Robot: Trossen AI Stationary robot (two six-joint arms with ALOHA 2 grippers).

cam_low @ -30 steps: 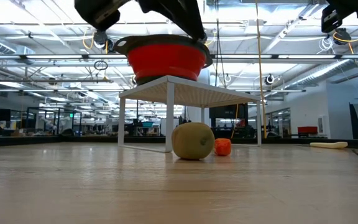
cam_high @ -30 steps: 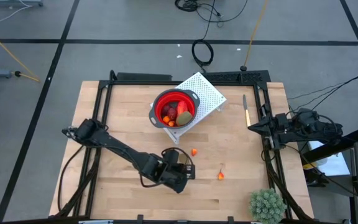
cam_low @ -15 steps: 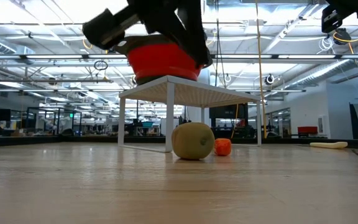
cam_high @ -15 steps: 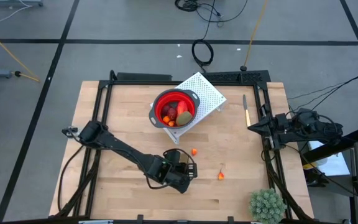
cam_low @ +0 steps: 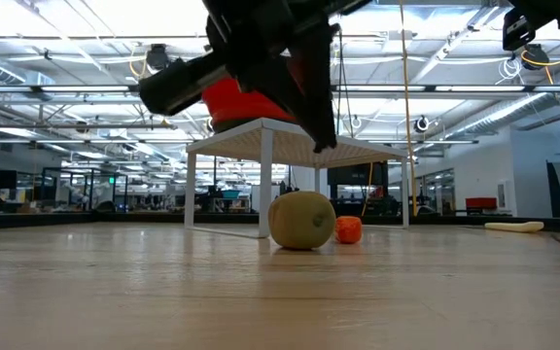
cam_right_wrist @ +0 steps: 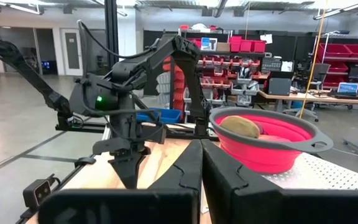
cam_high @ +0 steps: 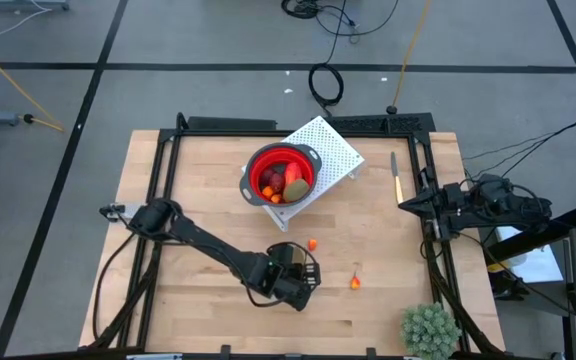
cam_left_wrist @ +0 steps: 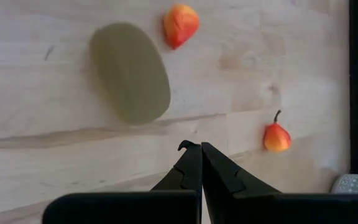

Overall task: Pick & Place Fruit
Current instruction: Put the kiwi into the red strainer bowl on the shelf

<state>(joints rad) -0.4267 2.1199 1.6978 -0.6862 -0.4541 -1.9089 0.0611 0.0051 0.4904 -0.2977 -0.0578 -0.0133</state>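
A brown-green oval fruit [cam_left_wrist: 129, 71] lies on the wooden table, with a small orange piece [cam_left_wrist: 180, 23] just beyond it. An orange pear-shaped piece [cam_left_wrist: 276, 137] lies farther toward the right edge. My left gripper [cam_left_wrist: 201, 146] is shut and empty. It hangs slanting down over the table [cam_high: 303, 288], a little to the near side of the oval [cam_low: 301, 220]. More fruit fills the red bowl [cam_high: 281, 174] on the white perforated stand [cam_high: 330, 148]. My right gripper [cam_right_wrist: 201, 146] is shut and waits at the table's right edge [cam_high: 408, 203].
A spiky green plant [cam_high: 429, 330] stands at the near right corner. A thin tool with a yellow handle [cam_high: 396, 176] lies by the right frame rail. The black frame [cam_high: 168, 160] borders the tabletop. Bare wood spreads left of the left arm.
My left gripper has come down toward the table and moved slightly toward the right edge, staying shut. The fruit on the table has not moved.
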